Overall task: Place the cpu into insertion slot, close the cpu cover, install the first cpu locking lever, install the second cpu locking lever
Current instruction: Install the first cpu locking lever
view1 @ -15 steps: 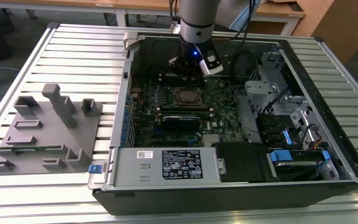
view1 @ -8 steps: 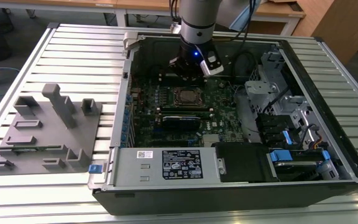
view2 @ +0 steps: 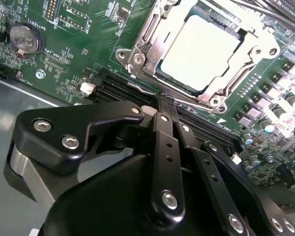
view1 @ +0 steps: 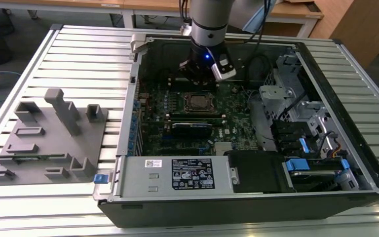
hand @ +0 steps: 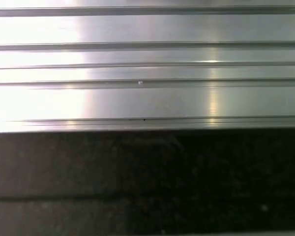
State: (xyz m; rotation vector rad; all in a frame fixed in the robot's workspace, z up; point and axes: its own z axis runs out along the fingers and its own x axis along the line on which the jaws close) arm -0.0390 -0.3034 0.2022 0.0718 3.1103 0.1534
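The cpu (view2: 201, 51) lies flat in the insertion slot (view2: 137, 60) of the green motherboard, its pale silvery top showing through the square cut-out of the cpu cover (view2: 163, 29), which lies down over it. In the exterior view the cpu (view1: 197, 101) sits mid-board inside the open computer case. My gripper (view2: 166, 105) hovers just beside the socket's edge, over the long black slots, its two black fingers pressed together with nothing seen between them. From the exterior view the gripper (view1: 200, 81) hangs just behind the socket.
The case walls (view1: 134, 98) box in the board. A power supply (view1: 176, 173) sits at the front, drive cages (view1: 308, 128) at the exterior view's right, a black card (view1: 191, 129) below the socket. A grey fixture tray (view1: 51, 133) rests on the slatted aluminium table (hand: 147, 64).
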